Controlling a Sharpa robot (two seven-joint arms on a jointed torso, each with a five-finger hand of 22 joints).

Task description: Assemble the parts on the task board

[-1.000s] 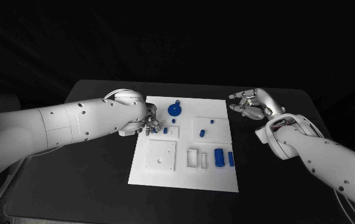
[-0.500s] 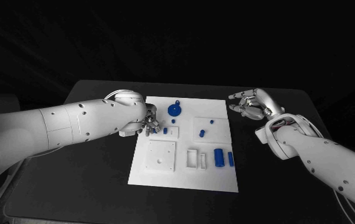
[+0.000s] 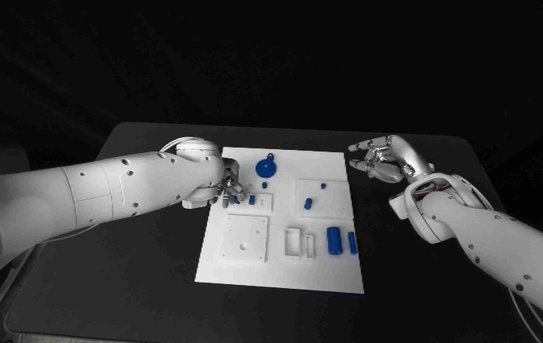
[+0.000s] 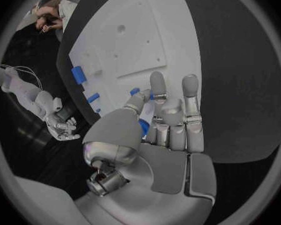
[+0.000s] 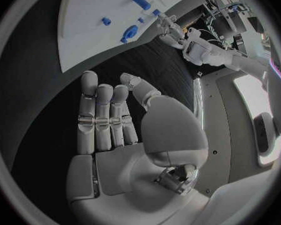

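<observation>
Matt white plastic task board (image 3: pixel 283 260), matt black table (image 3: pixel 136 280), glossy blue parts (image 3: pixel 335 239)

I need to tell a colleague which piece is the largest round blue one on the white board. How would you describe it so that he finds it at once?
Start at the white task board in the middle of the black table and go to its far end. The round blue disc-shaped part lies there, near the left hand. It alone is broad and round; the other blue parts are small pegs or short bars.
</observation>
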